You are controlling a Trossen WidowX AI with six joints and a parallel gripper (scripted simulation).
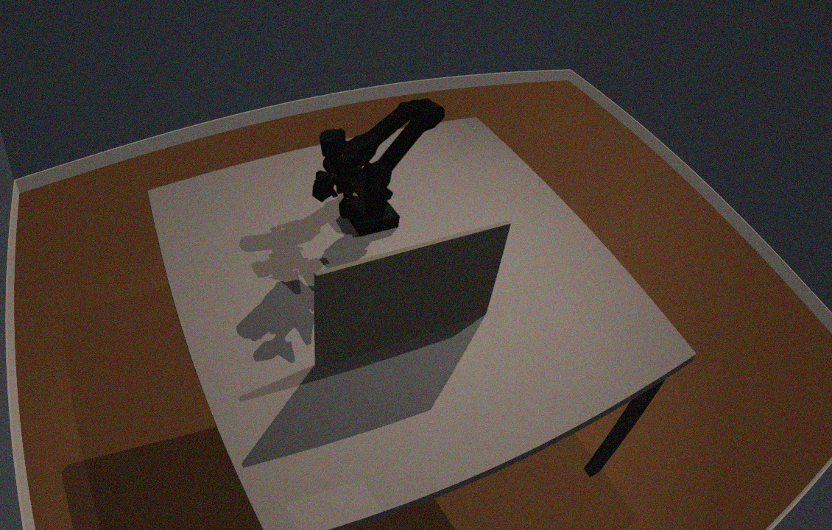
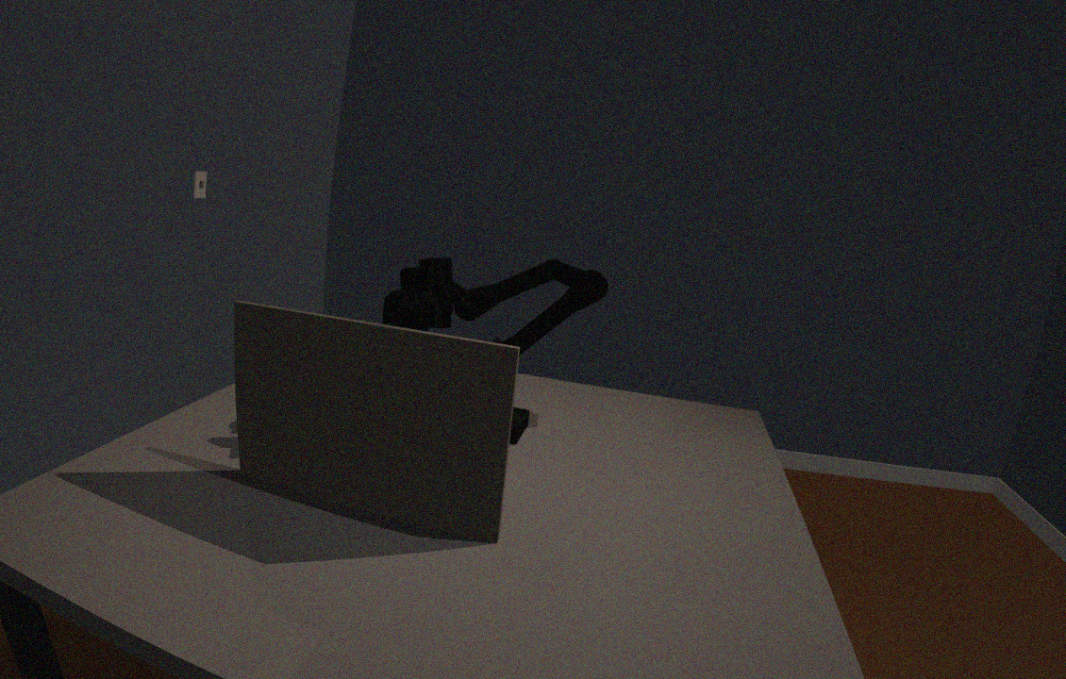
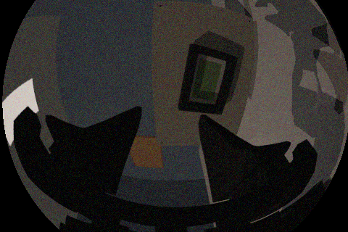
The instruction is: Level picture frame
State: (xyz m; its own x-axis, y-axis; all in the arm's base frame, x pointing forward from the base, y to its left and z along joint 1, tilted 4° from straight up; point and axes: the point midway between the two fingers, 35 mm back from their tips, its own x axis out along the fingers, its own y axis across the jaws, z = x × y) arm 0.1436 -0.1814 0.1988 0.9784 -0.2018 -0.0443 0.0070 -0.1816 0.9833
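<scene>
The picture frame (image 3: 189,76), black-edged around a green picture, shows only in the wrist view, on the front of the upright panel (image 1: 406,296) (image 2: 368,422) (image 3: 168,80). That view is rolled, with the table on its right. The frame looks crooked against the panel's edges: its end lower in the image sits nearer the panel's top edge, so its left end seems higher. The screw and notched strip are hidden. My gripper (image 3: 170,115) is open and empty, facing the panel side-on, apart from the frame. The panel hides the frame in the top and exterior views.
The panel stands on the pale table (image 1: 590,296) (image 2: 646,523) (image 3: 272,80), between the top and exterior views and my arm. My arm's base (image 1: 369,217) is behind it. Shadows of arm and panel fall across the table. An orange patch (image 3: 148,152) shows between the fingers.
</scene>
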